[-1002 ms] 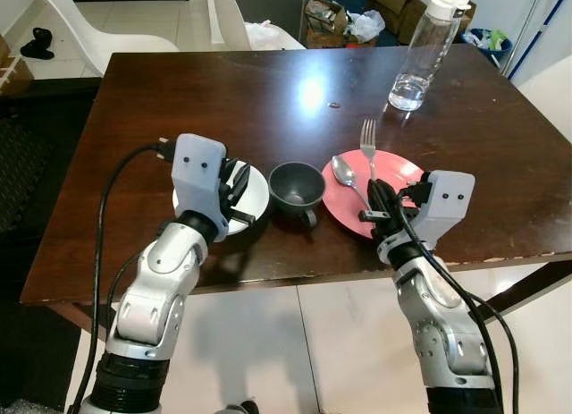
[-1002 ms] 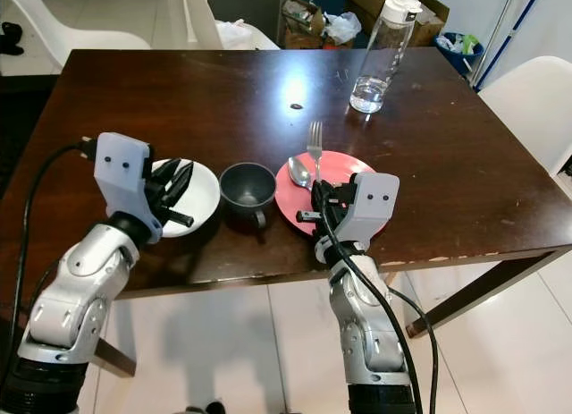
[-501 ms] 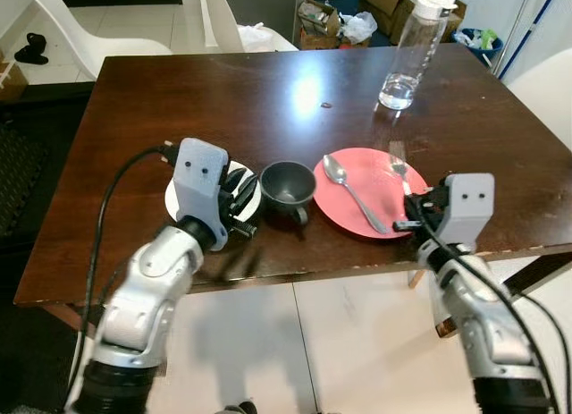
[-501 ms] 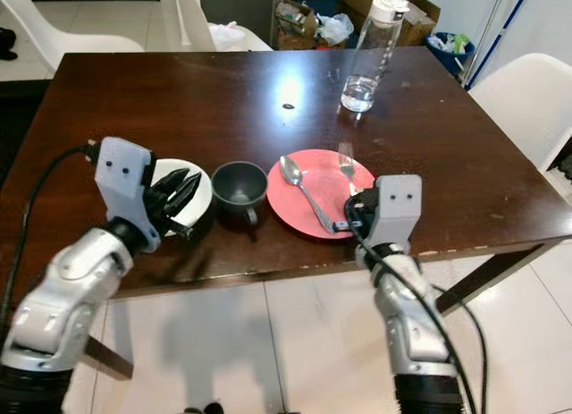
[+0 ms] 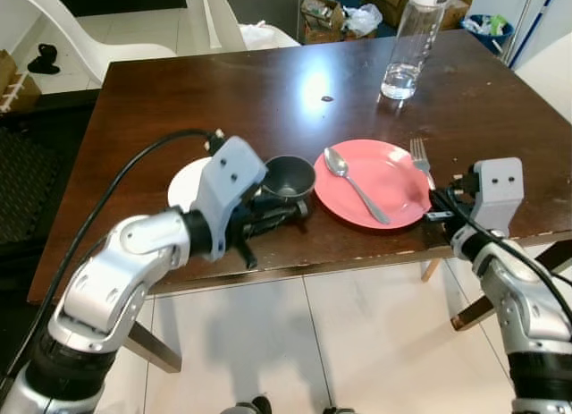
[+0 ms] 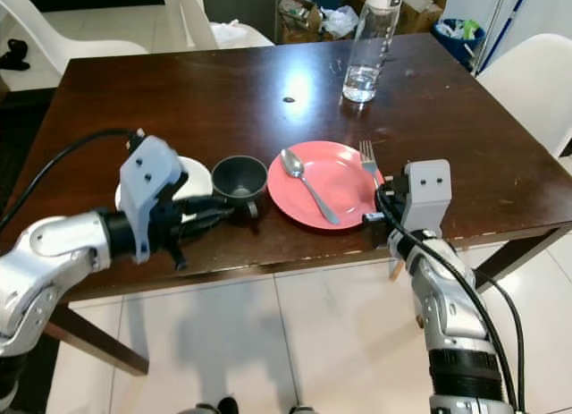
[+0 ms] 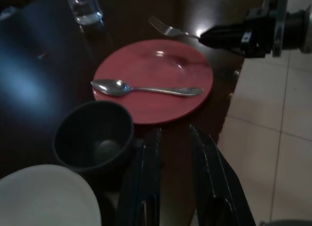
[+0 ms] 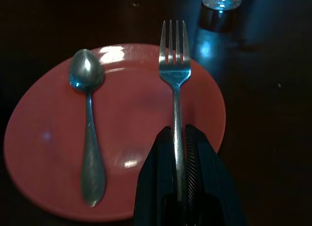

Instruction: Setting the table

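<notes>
**Fork carried to plate's right edge; left arm swung toward cup**

Since a second ago the silver metal fork (image 5: 420, 161) left its spot beside the spoon and now hangs over the right rim of the round pink plate (image 5: 393, 168), still pinched by the handle in the right gripper (image 5: 438, 206), fingers clamped on it. In the right wrist view the tines point away toward the bottle, with the handle running down between the fingers (image 8: 200, 177). The left gripper (image 5: 284, 215) swung off the small white saucer (image 5: 186, 183) and now sits low at the near side of the dark grey ceramic cup (image 5: 288, 177), fingers slightly apart, holding nothing; whether they touch the cup's handle cannot be told.

The silver metal spoon (image 5: 355, 184) lies diagonally on the plate, bowl away from the robot. A clear plastic water bottle with white cap (image 5: 408, 40) stands at the far side of the dark brown wooden surface (image 5: 179, 101), with little water in the bottom. No readable labels or writing anywhere.

The saucer is partly hidden behind the left wrist. Left wrist view is dim, saucer cut off at the frame edge. White plastic chairs (image 5: 98, 25) and cardboard boxes (image 5: 335, 4) stand beyond the surface.
</notes>
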Controlling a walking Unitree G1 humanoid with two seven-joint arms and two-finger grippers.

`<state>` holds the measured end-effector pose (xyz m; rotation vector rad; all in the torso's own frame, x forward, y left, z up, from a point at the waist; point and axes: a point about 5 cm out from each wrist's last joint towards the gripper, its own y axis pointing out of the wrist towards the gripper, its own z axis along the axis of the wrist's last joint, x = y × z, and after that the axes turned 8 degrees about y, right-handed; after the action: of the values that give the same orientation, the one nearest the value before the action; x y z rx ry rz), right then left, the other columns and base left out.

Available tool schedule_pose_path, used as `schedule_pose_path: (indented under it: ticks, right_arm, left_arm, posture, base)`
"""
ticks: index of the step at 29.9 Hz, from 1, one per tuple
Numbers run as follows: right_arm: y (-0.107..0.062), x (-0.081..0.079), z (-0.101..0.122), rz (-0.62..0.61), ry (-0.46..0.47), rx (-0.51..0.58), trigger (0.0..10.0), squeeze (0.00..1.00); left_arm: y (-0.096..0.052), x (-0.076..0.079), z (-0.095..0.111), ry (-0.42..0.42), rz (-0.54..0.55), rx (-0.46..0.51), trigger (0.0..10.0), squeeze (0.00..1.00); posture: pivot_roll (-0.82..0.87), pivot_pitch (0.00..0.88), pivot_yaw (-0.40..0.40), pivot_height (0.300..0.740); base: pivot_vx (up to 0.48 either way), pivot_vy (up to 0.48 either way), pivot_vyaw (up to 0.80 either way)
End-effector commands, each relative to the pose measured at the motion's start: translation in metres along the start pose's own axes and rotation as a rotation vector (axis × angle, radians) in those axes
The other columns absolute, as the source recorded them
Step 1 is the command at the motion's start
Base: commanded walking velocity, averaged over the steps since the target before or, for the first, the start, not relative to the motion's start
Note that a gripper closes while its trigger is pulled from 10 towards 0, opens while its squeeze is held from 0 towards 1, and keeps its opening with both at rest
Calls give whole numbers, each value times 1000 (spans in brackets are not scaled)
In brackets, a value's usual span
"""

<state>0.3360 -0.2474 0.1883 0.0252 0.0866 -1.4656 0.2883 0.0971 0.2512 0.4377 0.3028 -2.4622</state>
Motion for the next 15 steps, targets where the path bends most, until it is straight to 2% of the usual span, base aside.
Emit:
schedule_pose_path:
  ticks: [1, 6, 11, 15]
  right_arm:
    - [4, 5, 0, 5, -3, -16, 10000, 0]
    - [18, 5, 7, 36, 0, -27, 10000, 0]
    - [26, 1, 7, 78, 3, -48, 10000, 0]
    - [33, -10, -6, 143, -7, -102, 10000, 0]
  left_arm:
    - [4, 2, -5, -46, -12, -42, 10000, 0]
    - [6, -1, 0, -47, -20, -63, 10000, 0]
    - [4, -3, 2, -45, -9, -72, 10000, 0]
    - [0, -4, 2, -59, 14, -86, 10000, 0]
  posture:
    - [-16, 115, 158, 740]
    - [-2, 123, 164, 740]
    - [9, 126, 167, 740]
    - [28, 132, 156, 740]
  base:
    - [0, 0, 0]
    - [0, 0, 0]
    - [0, 0, 0]
    - [0, 0, 0]
